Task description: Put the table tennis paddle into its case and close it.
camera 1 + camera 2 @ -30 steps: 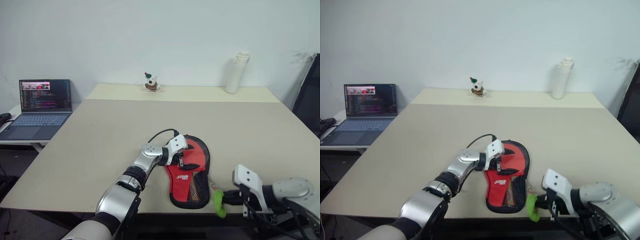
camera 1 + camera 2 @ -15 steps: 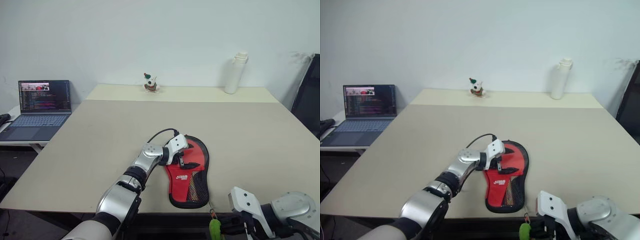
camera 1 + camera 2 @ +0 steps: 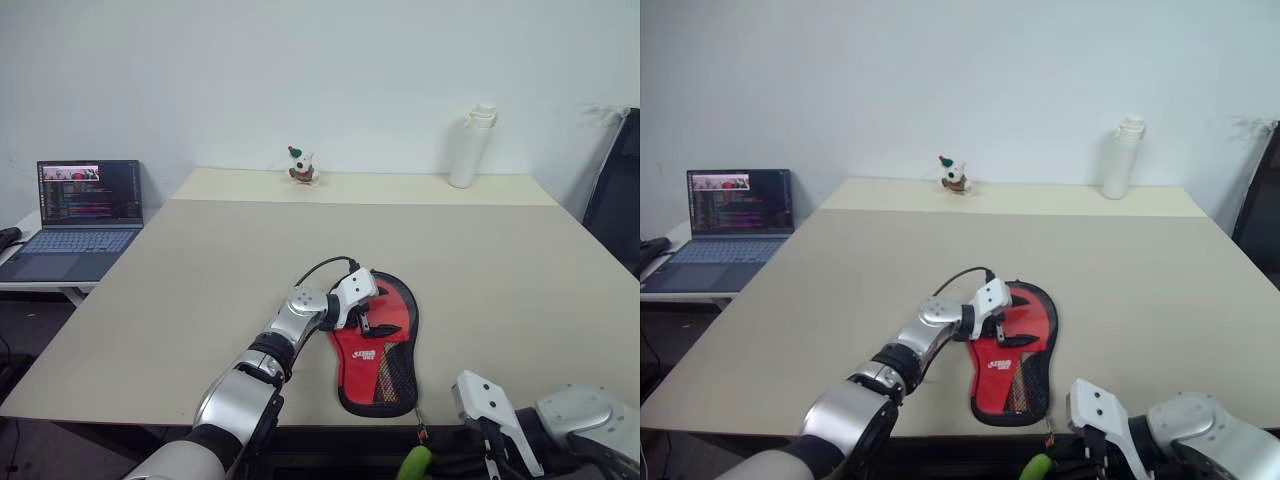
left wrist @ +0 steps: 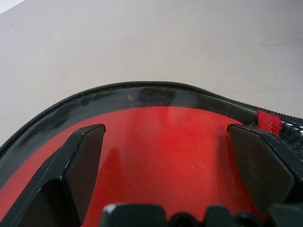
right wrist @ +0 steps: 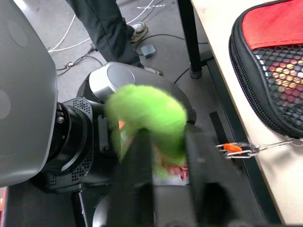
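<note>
The case (image 3: 380, 345), black fabric with a red panel and a mesh pocket, lies flat near the table's front edge. My left gripper (image 3: 365, 315) rests open over its red panel, and the left wrist view shows the fingers (image 4: 80, 161) spread wide above the red surface (image 4: 165, 156). My right gripper (image 5: 163, 137) hangs just past the table's front edge, fingers apart. A small, long green charm (image 5: 147, 118) sits blurred at its fingertips. A thin chain (image 5: 236, 149) links the charm to the case. The table tennis paddle is hidden.
The case lies on a beige table (image 3: 250, 260). A laptop (image 3: 85, 205) stands on a side table at the left. At the table's far side are a white bottle (image 3: 472, 145) and a small figurine (image 3: 300, 165). A person's legs (image 5: 113, 33) and cables are on the floor beyond the table leg (image 5: 189, 42).
My right gripper has drawn back from the front edge, taking the green charm with it, and its fingers have parted. The left gripper and the case have stayed still.
</note>
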Robot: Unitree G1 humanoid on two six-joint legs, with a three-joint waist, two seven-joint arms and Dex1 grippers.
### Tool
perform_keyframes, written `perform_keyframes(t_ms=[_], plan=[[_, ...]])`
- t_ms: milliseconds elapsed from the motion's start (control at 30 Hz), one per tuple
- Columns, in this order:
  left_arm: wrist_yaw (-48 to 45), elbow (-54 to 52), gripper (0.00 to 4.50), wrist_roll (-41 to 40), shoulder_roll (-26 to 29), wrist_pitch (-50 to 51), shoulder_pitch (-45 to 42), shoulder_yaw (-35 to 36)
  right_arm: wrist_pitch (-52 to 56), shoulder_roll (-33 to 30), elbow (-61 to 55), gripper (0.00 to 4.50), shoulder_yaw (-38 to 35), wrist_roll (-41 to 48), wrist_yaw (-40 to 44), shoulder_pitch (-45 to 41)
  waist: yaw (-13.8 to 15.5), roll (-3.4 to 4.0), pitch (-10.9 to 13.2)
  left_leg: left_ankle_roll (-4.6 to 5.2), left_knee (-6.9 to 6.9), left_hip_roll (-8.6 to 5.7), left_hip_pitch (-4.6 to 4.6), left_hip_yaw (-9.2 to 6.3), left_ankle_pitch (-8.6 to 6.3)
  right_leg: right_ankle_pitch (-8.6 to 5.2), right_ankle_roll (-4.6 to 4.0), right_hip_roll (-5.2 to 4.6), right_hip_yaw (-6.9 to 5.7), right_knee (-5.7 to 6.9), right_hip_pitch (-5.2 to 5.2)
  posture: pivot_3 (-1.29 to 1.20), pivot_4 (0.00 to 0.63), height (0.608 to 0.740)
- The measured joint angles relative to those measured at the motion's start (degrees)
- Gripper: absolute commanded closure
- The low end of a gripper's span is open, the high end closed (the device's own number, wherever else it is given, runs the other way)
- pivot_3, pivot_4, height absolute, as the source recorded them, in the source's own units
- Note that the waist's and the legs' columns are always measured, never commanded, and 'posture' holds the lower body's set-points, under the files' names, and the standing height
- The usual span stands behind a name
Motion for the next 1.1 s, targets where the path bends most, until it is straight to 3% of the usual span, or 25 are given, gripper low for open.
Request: perform_keyframes(t_ms=[167, 367, 467, 533, 633, 733, 900, 1100], plan=[[1.0, 0.7, 0.0, 0.5, -1.0, 0.1, -0.5, 0.0, 6.2, 0.9, 1.1, 2.46, -10.8, 10.5, -3.1, -2.4, 0.1, -0.06, 0.0, 0.0, 0.0, 0.0, -0.01, -0.01, 0.0, 0.0, 0.0, -0.01, 0.0, -0.02, 0.02, 0.0, 0.15, 0.74], [-1.2, -2.5, 0.0, 0.3, 0.0, -0.4, 0.2, 0.0, 4.0, 7.5, 7.8, 2.46, -14.4, 9.4, -11.9, -10.4, -0.3, -0.13, 0.1, 0.0, -0.04, 0.0, -0.05, 0.0, 0.0, 0.0, 0.0, 0.0, 0.04, -0.02, -0.05, 0.0, 0.15, 0.74], [-7.4, -17.5, 0.0, -1.6, 7.0, -0.5, 6.4, -0.2, -1.7, 7.8, 14.9, 2.46, -14.3, 4.9, -10.6, -12.9, -1.1, -0.1, 0.2, 0.0, -0.18, 0.12, -0.28, 0.05, 0.0, 0.02, -0.04, 0.07, 0.31, 0.09, -0.51, 0.0, 0.15, 0.74], [-9.3, -29.6, 0.0, -5.3, 12.6, 5.1, 11.5, 2.5, -4.7, 7.7, 21.6, 2.46, -13.2, 2.8, -7.6, -14.5, -1.6, -0.08, 0.2, 0.0, -0.2, 0.21, -0.33, 0.02, 0.0, 0.16, -0.32, 0.13, 0.32, 0.13, -0.61, 0.0, 0.15, 0.74], [-7.7, -48.2, 0.0, -11.9, 19.8, 16.9, 20.5, 9.4, -10.0, 9.7, 35.2, 2.46, -10.7, -1.4, -4.5, -21.3, -2.4, 0.09, 0.3, 0.01, -0.21, 0.22, -0.28, 0.01, 0.0, 0.14, -0.32, 0.12, 0.3, 0.18, -0.6, 0.0, 0.15, 0.74], [-3.6, -60.7, 0.0, -16.3, 21.8, 25.7, 28.7, 14.3, -14.5, 11.3, 46.6, 2.46, -8.5, -5.3, -2.0, -28.6, -2.2, 0.2, 0.4, 0.0, -0.18, 0.18, -0.25, 0.05, 0.0, 0.0, -0.08, 0.09, 0.31, 0.16, -0.57, 0.0, 0.15, 0.74], [1.6, -71.1, 0.0, -19.8, 23.3, 35.4, 36.0, 15.9, -21.4, 12.5, 61.2, 2.46, -6.6, -10.1, 2.9, -38.7, -1.1, 0.16, 0.4, 0.0, -0.06, 0.11, -0.28, 0.03, 0.01, 0.01, -0.06, 0.05, 0.25, 0.17, -0.52, 0.0, 0.15, 0.74], [3.3, -73.3, 0.0, -20.5, 27.5, 36.8, 38.5, 16.9, -24.0, 14.9, 63.4, 2.46, -4.3, -13.9, 4.0, -39.8, -1.0, 0.19, 0.4, 0.0, -0.18, 0.15, -0.3, 0.04, 0.01, 0.16, -0.37, 0.07, 0.27, 0.16, -0.59, 0.0, 0.15, 0.74]])
